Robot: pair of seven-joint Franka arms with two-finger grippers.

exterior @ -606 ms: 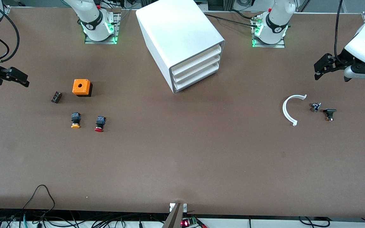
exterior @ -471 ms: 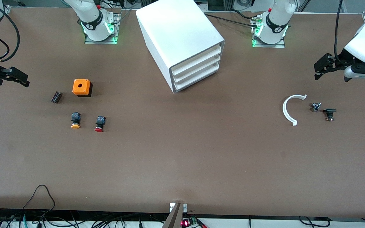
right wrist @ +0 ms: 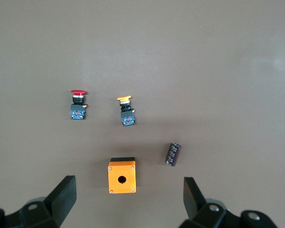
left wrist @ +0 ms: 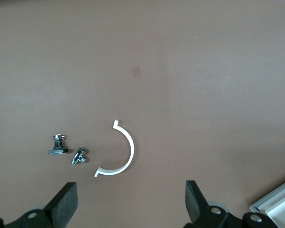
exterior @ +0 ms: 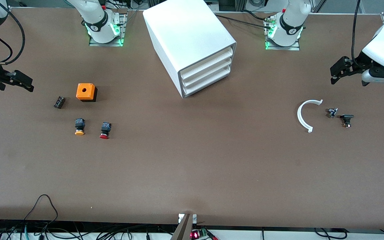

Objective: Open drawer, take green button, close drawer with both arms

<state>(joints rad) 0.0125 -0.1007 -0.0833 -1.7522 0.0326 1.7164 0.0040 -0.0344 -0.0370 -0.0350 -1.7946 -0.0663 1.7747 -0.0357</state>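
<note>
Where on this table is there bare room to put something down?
The widest bare patch lies in front of the cabinet, between the red button and the white arc, down to the camera-side table edge. It is crowded around the orange box and beside the arc.

Toward the right arm's end of the tabletop (exterior: 192, 166), an orange box (exterior: 86, 92) is sitting beside a dark capacitor (exterior: 59, 102). Nearer the camera, an orange button (exterior: 79, 127) and red button (exterior: 105, 130) are lying side by side. Toward the left arm's end, a white arc (exterior: 304, 115) is lying near two small black parts (exterior: 332, 112) (exterior: 346, 119).
</note>
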